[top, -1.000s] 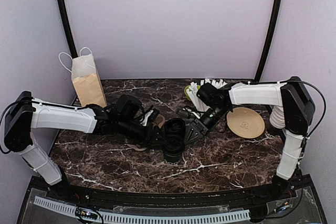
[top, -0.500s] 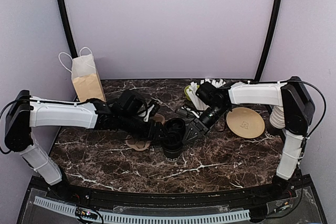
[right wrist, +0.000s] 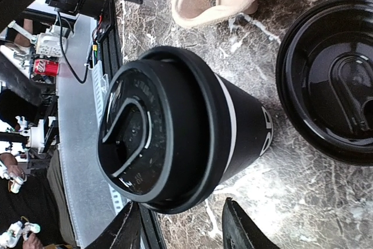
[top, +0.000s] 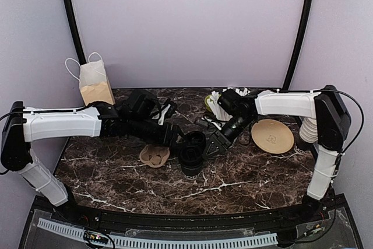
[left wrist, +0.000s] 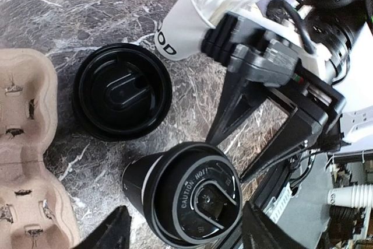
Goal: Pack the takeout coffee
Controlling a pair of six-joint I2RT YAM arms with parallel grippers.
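As left jaws gape, takeout coffee (left wrist: 186,202) beyond

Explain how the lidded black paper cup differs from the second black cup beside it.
The lidded black paper cup has a tall body; the second black cup shows only its lid. The cup stands outside the left gripper; so does the second. Both are black and round.
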